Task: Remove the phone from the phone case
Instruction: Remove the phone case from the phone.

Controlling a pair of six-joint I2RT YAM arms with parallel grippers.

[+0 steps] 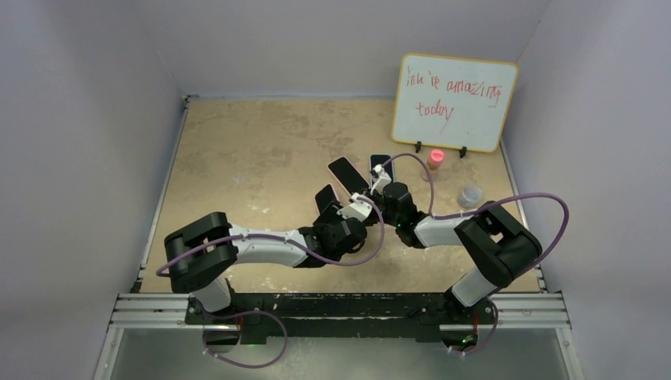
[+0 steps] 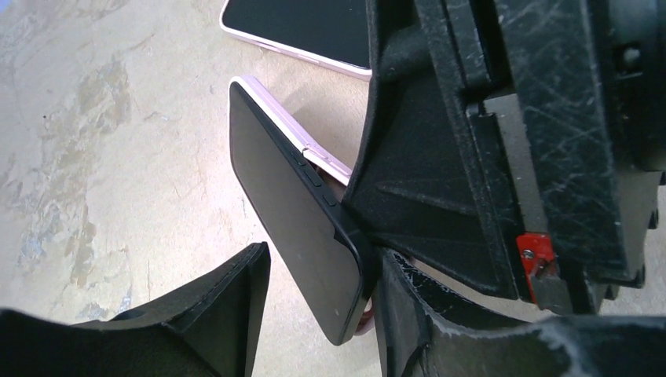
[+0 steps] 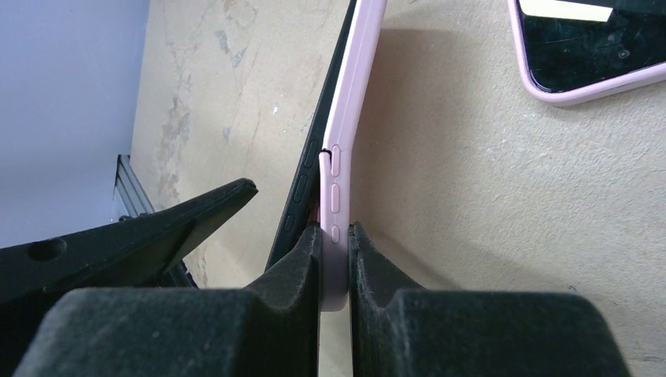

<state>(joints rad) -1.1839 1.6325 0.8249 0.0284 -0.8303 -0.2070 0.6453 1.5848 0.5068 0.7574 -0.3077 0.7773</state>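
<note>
The right gripper (image 3: pixel 335 236) is clamping the pink case (image 3: pixel 347 118) edge. The phone (image 2: pixel 290 212) is leaning out lengthwise between the left gripper (image 2: pixel 322 259)'s spread fingers (image 2: pixel 228 314).

The table top (image 1: pixel 261 150) is a tan board with pale worn patches. Plain walls of a light grey-lilac colour close it on three sides: the back wall (image 1: pixel 316 39), the left wall (image 1: pixel 79 158) and the right wall (image 1: pixel 601 119). A whiteboard (image 1: pixel 455 103) with yellow frame and red handwriting stands at the far right corner. A metal rail (image 1: pixel 340 310) runs along the near edge. The light is even, the shadows soft.
</note>
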